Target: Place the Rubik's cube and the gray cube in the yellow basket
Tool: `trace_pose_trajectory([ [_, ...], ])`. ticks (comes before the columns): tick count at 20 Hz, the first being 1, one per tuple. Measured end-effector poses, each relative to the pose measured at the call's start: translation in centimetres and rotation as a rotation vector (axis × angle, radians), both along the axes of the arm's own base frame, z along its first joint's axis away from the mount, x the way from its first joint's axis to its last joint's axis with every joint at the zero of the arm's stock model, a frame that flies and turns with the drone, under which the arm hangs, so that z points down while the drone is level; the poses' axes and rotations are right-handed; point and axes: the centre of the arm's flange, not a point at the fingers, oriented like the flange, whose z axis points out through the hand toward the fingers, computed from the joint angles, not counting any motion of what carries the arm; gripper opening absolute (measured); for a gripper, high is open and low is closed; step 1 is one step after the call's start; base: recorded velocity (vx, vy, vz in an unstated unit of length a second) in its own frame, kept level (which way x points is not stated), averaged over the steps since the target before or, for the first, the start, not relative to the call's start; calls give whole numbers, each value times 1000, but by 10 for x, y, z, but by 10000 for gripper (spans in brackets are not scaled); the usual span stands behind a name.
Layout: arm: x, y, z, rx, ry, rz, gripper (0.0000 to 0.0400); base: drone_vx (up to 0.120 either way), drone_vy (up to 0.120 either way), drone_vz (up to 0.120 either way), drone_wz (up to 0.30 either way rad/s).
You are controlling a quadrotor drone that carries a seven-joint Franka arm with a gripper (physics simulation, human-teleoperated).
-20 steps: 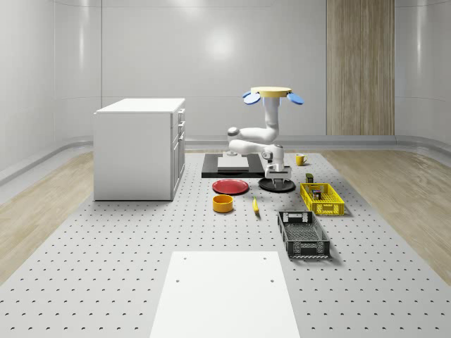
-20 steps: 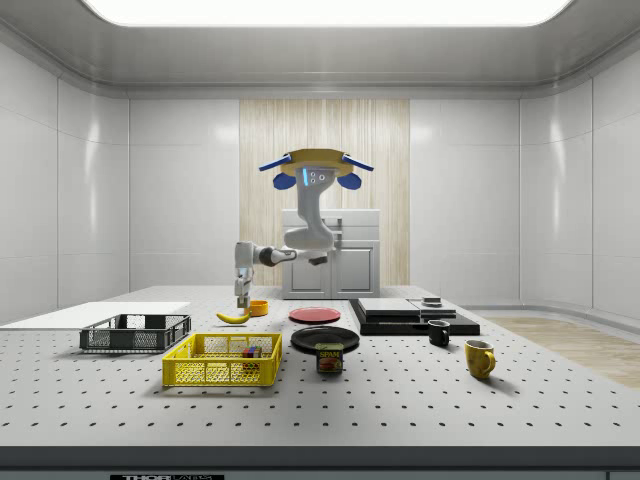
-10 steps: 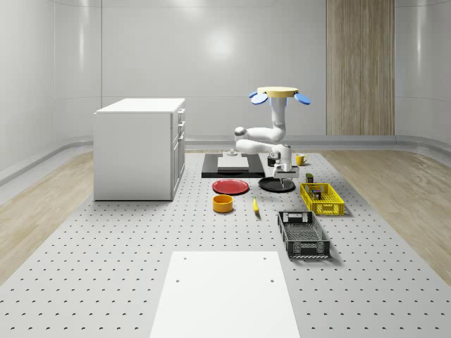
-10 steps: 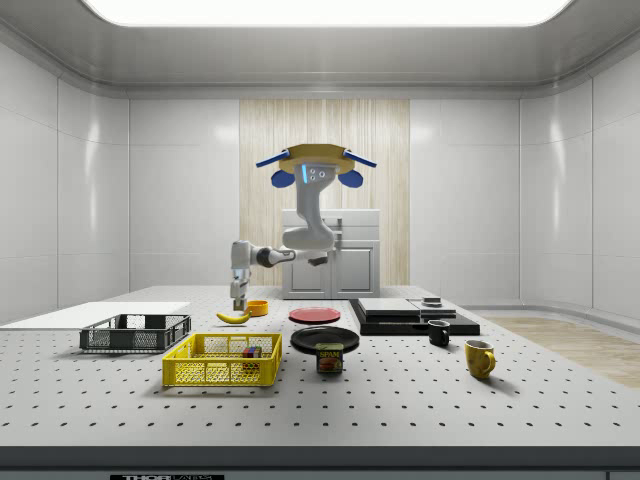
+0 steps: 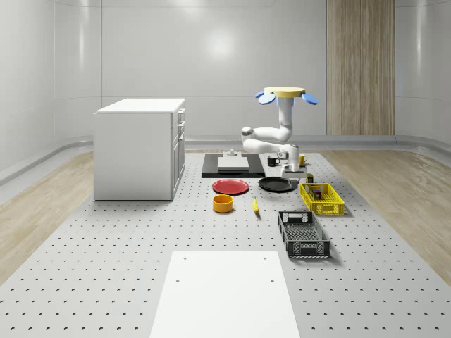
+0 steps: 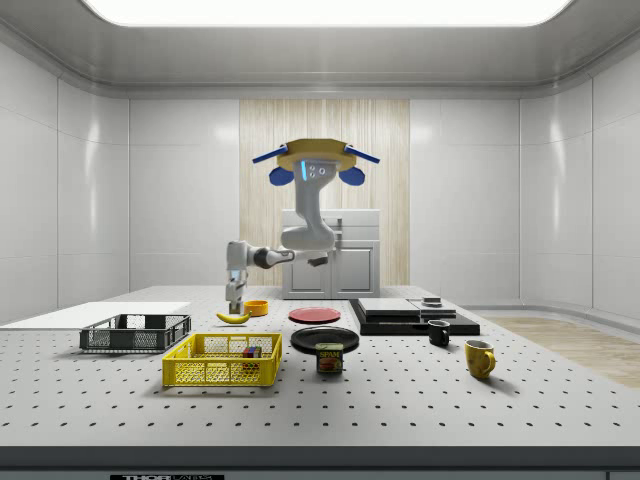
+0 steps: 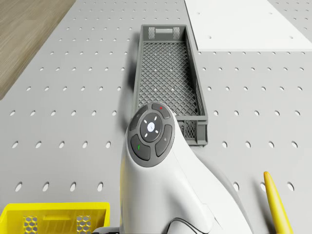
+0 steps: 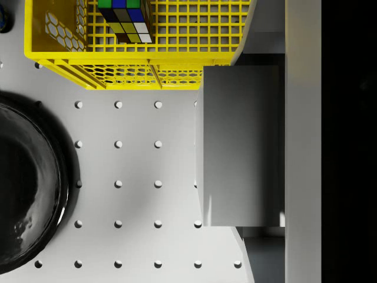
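Gray cube on its way to the basket, Rubik's cube's already in

Compared to a second ago, the drone (image 5: 287, 94) has slid toward the whole-scene view's right. It now hovers above the table (image 5: 106, 267) behind the black plate (image 5: 277, 184), and the gripper (image 5: 289, 166) has lifted off that plate to hang just short of the yellow basket (image 5: 322, 199). The gripper is clamped on the gray cube (image 8: 241, 144): in the wrist view the cube sits tight against one finger (image 8: 303, 147), above bare table between the plate and the basket's wall. The Rubik's cube (image 8: 126, 20) is inside the yellow basket, up against the end nearest the gripper. A dark gray crate (image 7: 168, 73) lies further along the table beyond the basket, with a banana (image 7: 277, 204) off to its side.
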Motion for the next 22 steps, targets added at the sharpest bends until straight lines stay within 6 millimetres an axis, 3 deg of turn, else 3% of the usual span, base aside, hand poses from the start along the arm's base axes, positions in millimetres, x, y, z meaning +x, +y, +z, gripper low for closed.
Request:
trace_pose_trajectory([
  [16, 0, 0, 0, 0, 0, 0, 250, 0, 120, 0, 0],
  [22, 0, 0, 0, 0, 0, 0, 250, 0, 120, -87, 0],
])
